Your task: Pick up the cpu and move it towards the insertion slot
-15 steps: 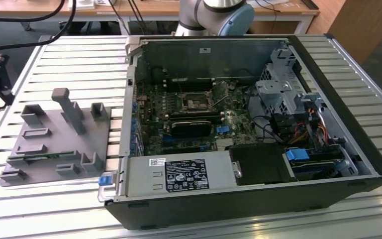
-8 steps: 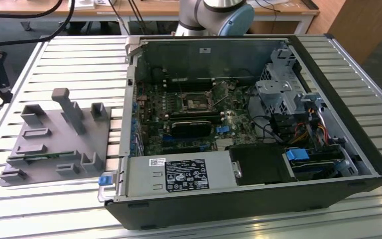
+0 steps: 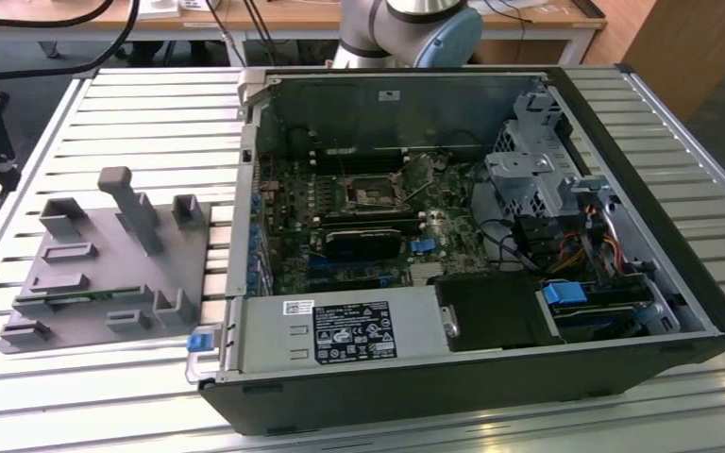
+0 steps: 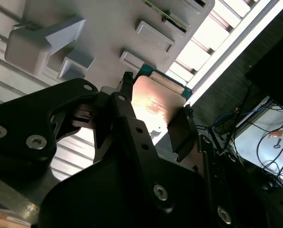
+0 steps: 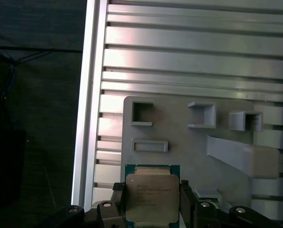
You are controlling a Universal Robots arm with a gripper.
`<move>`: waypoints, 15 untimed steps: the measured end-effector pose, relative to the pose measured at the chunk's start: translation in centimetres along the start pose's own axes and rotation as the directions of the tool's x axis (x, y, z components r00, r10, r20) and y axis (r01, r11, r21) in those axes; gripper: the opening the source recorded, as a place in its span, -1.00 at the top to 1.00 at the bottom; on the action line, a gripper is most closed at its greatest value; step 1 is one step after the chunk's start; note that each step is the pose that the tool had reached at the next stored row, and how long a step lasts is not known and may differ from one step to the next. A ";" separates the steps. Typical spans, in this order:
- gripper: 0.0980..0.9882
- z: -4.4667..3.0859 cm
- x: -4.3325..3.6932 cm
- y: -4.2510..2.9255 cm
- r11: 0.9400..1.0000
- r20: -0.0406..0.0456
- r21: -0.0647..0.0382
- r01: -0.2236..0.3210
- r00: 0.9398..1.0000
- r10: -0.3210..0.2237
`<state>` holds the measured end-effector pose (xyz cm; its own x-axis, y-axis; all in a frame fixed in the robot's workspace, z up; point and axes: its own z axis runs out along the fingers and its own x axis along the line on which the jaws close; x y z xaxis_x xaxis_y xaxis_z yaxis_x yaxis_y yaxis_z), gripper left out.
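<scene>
Two black jaws were clamped on the small flat square cpu (image 5: 152, 197) with silvery metal top and green rim, one against each opposite edge, the chip sitting squarely between them in both wrist views. Beyond the jaws lay the grey plastic fixture plate (image 5: 179, 142) on the ribbed aluminium bench (image 5: 179, 61). The silver-framed square insertion slot (image 3: 369, 193) sat inside the open black computer case (image 3: 463, 401).

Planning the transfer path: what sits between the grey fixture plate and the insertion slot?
In the exterior view, the case's side wall stands between the fixture plate and the insertion slot, followed by a strip of motherboard.
</scene>
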<state>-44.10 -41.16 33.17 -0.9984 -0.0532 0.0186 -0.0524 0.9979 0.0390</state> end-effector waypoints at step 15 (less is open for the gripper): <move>0.00 -0.80 0.02 0.03 1.000 0.000 0.000 0.000 1.000 0.000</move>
<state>-44.10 -41.17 33.97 -0.9984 -0.0531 0.0186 -0.0524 0.9979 0.0390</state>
